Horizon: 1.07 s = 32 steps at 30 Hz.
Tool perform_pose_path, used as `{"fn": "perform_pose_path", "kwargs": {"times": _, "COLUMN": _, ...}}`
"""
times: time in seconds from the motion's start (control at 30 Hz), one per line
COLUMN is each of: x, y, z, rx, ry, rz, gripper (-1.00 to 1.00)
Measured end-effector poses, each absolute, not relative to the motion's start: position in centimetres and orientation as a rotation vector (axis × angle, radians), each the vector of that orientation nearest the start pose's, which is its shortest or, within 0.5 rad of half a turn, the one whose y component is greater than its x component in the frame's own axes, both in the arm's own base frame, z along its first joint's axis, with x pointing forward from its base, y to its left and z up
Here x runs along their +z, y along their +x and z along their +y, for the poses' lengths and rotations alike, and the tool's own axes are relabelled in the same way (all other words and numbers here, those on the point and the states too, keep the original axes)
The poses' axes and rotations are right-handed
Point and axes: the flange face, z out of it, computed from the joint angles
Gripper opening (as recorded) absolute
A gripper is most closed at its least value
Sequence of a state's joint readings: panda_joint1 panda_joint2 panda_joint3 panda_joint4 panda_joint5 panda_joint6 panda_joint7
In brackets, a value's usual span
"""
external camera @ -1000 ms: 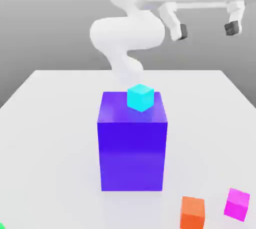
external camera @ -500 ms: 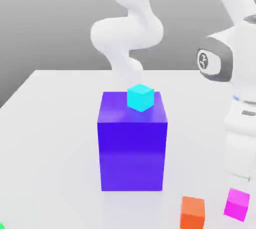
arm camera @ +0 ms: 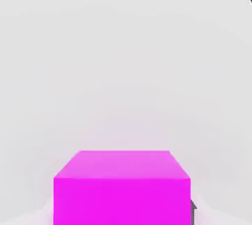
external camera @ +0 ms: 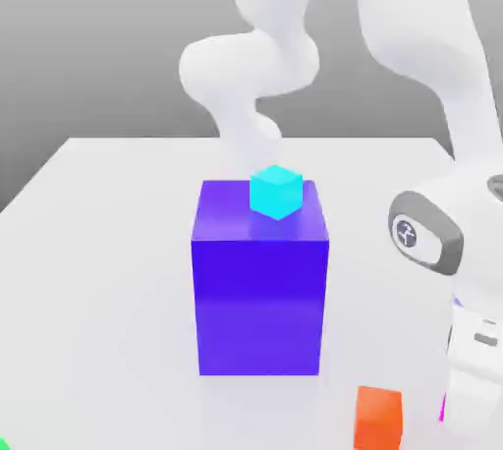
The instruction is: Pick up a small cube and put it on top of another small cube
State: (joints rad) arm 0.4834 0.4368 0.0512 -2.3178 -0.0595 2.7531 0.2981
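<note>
Showing gripper lowered from above table and clenched on magenta cube beside orange cube; grasp judged complete, lift pending.

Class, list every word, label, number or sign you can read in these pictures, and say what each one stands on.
No readable words or numbers anywhere.
One sign: a small round emblem on the grey joint cap of the robot arm; it cannot be made out as letters.
The blue block, cyan cube, orange cube and magenta cube carry no markings.
</note>
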Motion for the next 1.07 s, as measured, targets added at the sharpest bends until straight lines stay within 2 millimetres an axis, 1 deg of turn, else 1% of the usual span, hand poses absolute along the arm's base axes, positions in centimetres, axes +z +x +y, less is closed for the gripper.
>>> {"fn": "perform_pose_path", "kwargs": {"times": 0.07, "x": 17.9, "y": 44.3, "z": 26.7, "rx": 0.001, "ry": -3.110, "rz": -0.448, "gripper": -1.00}}
{"fn": "perform_pose_path", "kwargs": {"times": 0.1, "x": 18.7, "y": 45.1, "z": 25.5, "rx": 0.007, "ry": -3.116, "rz": -0.417, "gripper": -1.00}}
{"fn": "perform_pose_path", "kwargs": {"times": 0.17, "x": 19.0, "y": 48.3, "z": 20.7, "rx": 0.028, "ry": -3.135, "rz": -0.289, "gripper": -1.00}}
{"fn": "perform_pose_path", "kwargs": {"times": 0.23, "x": 19.1, "y": 50.9, "z": 15.8, "rx": 0.044, "ry": -3.145, "rz": -0.170, "gripper": -1.00}}
{"fn": "perform_pose_path", "kwargs": {"times": 0.3, "x": 19.3, "y": 52.8, "z": 10.8, "rx": 0.057, "ry": -3.149, "rz": -0.058, "gripper": -1.00}}
{"fn": "perform_pose_path", "kwargs": {"times": 0.4, "x": 19.7, "y": 54.6, "z": 3.4, "rx": 0.066, "ry": -3.145, "rz": 0.098, "gripper": -1.00}}
{"fn": "perform_pose_path", "kwargs": {"times": 0.5, "x": 20.5, "y": 55.4, "z": -4.1, "rx": 0.065, "ry": -3.133, "rz": 0.243, "gripper": -1.00}}
{"fn": "perform_pose_path", "kwargs": {"times": 0.63, "x": 21.8, "y": 54.8, "z": -14.0, "rx": 0.046, "ry": -3.110, "rz": 0.425, "gripper": -1.00}}
{"fn": "perform_pose_path", "kwargs": {"times": 0.7, "x": 21.4, "y": 54.3, "z": -19.0, "rx": 0.032, "ry": -3.096, "rz": 0.513, "gripper": -1.00}}
{"fn": "perform_pose_path", "kwargs": {"times": 0.73, "x": 20.5, "y": 54.0, "z": -21.5, "rx": 0.026, "ry": -3.088, "rz": 0.557, "gripper": -1.00}}
{"fn": "perform_pose_path", "kwargs": {"times": 0.77, "x": 19.6, "y": 53.6, "z": -24.0, "rx": 0.019, "ry": -3.080, "rz": 0.602, "gripper": 1.00}}
{"fn": "perform_pose_path", "kwargs": {"times": 0.93, "x": 19.6, "y": 53.6, "z": -24.0, "rx": 0.019, "ry": -3.079, "rz": 0.602, "gripper": 1.00}}
{"fn": "perform_pose_path", "kwargs": {"times": 0.97, "x": 18.6, "y": 53.3, "z": -26.5, "rx": 0.010, "ry": -3.072, "rz": 0.646, "gripper": 1.00}}
{"fn": "perform_pose_path", "kwargs": {"times": 1.0, "x": 19.1, "y": 53.1, "z": -28.0, "rx": 0.005, "ry": -3.068, "rz": 0.673, "gripper": 1.00}}
{"fn": "perform_pose_path", "kwargs": {"times": 1.07, "x": 21.9, "y": 52.9, "z": -29.2, "rx": 0.000, "ry": -3.065, "rz": 0.692, "gripper": 1.00}}
